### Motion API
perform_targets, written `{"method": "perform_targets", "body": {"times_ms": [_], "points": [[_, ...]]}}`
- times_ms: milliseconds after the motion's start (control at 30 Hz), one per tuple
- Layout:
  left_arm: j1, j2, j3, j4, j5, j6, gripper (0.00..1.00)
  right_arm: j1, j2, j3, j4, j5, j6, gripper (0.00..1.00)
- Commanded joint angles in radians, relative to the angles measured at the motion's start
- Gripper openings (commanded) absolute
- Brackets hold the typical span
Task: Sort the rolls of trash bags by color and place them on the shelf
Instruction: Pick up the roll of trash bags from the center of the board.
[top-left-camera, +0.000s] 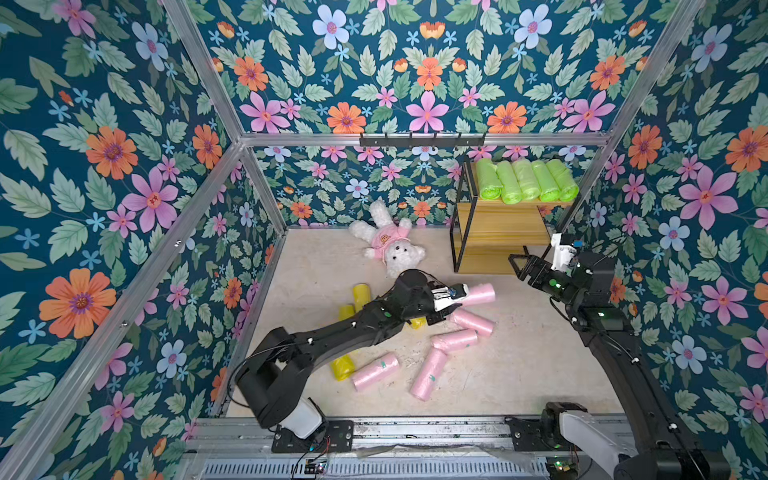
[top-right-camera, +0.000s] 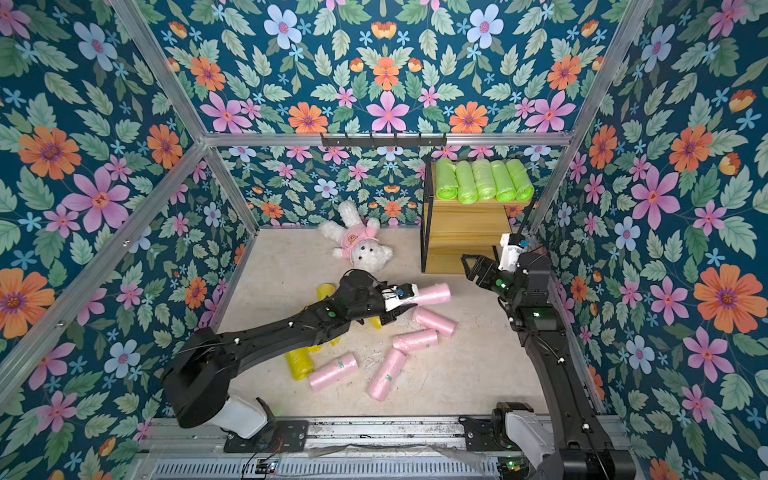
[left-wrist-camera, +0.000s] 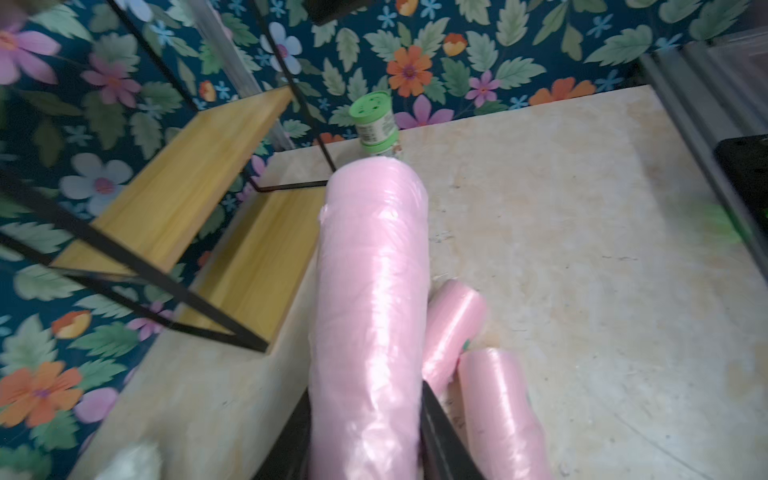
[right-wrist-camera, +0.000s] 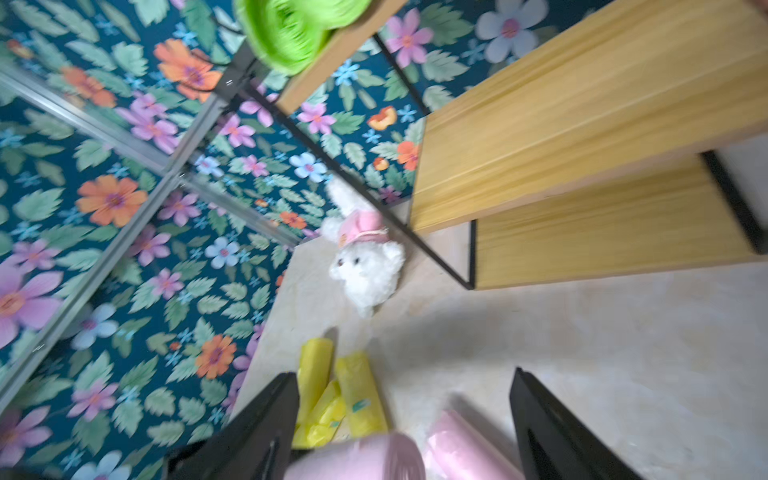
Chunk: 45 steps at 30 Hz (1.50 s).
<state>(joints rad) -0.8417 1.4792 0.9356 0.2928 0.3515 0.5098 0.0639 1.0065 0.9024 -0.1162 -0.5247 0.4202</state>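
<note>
My left gripper (top-left-camera: 457, 300) is shut on one end of a pale pink roll (top-left-camera: 480, 294) and holds it just above the floor; in the left wrist view that roll (left-wrist-camera: 370, 311) runs out between the black fingers (left-wrist-camera: 436, 419). Several more pink rolls (top-left-camera: 428, 374) and yellow rolls (top-left-camera: 343, 365) lie on the floor near it. Several lime green rolls (top-left-camera: 525, 180) lie side by side on the top tier of the shelf (top-left-camera: 498, 224). My right gripper (top-left-camera: 517, 266) hangs open and empty beside the shelf's lowest board, its fingers (right-wrist-camera: 536, 407) wide apart.
A white teddy bear in a pink top (top-left-camera: 388, 245) lies at the back of the floor. A small green-lidded jar (left-wrist-camera: 376, 124) stands by the shelf's foot. A black hook rail (top-left-camera: 422, 141) hangs on the back wall. Floral walls close in on three sides.
</note>
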Motion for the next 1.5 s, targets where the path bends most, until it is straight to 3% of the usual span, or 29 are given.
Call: {"method": "perform_targets", "body": {"times_ms": [0, 167, 333, 900, 1100, 1300, 1400, 1467], "points": [[0.057, -0.1, -0.069, 0.085, -0.026, 0.071, 0.31, 0.048, -0.003, -0.015, 0.054, -0.124, 0.007, 0.86], [0.121, -0.185, -0.096, 0.082, 0.013, 0.11, 0.3, 0.112, 0.025, -0.064, 0.132, -0.296, -0.003, 0.89], [0.126, -0.21, -0.082, 0.042, 0.105, 0.16, 0.3, 0.16, 0.059, -0.113, 0.25, -0.414, 0.024, 0.91], [0.125, -0.188, -0.002, -0.073, 0.3, 0.29, 0.31, 0.212, 0.123, -0.174, 0.45, -0.573, 0.08, 0.87], [0.125, -0.181, 0.008, -0.089, 0.334, 0.301, 0.32, 0.212, 0.143, -0.176, 0.497, -0.605, 0.102, 0.74], [0.126, -0.166, 0.022, -0.103, 0.331, 0.311, 0.33, 0.212, 0.158, -0.179, 0.541, -0.638, 0.138, 0.53], [0.125, -0.161, 0.026, -0.095, 0.317, 0.299, 0.37, 0.212, 0.153, -0.184, 0.54, -0.633, 0.148, 0.41], [0.125, -0.16, 0.021, -0.07, 0.302, 0.267, 0.46, 0.209, 0.144, -0.193, 0.534, -0.608, 0.154, 0.38]]}}
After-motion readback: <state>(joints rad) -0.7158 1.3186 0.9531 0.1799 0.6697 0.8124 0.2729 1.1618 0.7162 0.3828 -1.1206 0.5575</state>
